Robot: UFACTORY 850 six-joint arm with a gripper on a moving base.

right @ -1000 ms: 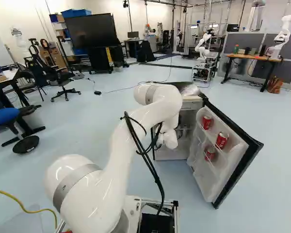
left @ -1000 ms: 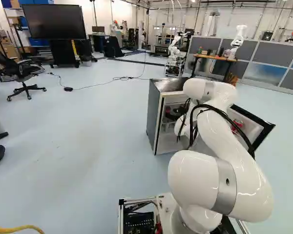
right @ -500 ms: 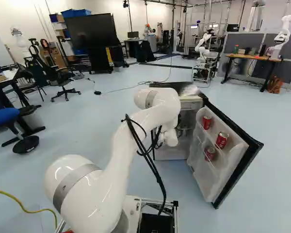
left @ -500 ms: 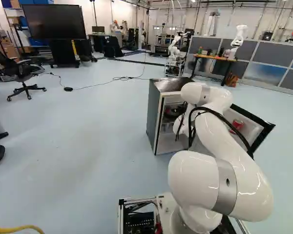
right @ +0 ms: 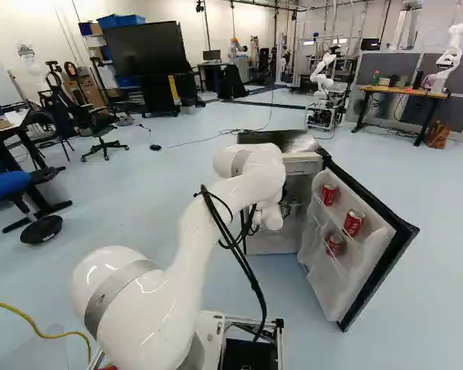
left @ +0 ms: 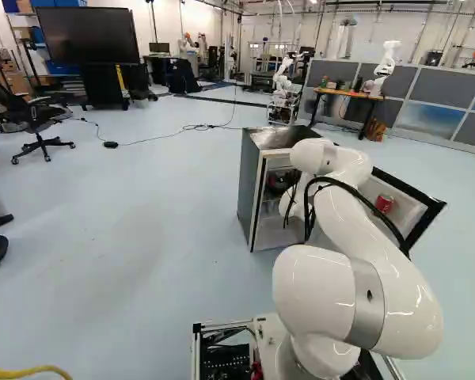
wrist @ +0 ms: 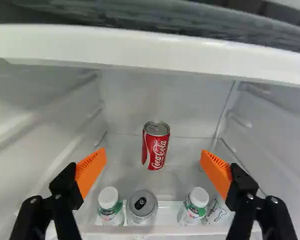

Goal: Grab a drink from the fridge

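The gripper (wrist: 153, 153) stands wide and holds nothing, its 2 orange pads (wrist: 91, 167) well apart. The red can (wrist: 156, 145) stands upright inside the fridge (left: 250, 186), ahead of the gripper and roughly centred between the lines of its fingers. If this can is the drink wanted, the move looks like a near-straight push inward, pads passing either side of its upright long axis, while clearing the 2 white-capped bottles (wrist: 110, 206) and grey can (wrist: 142, 207).
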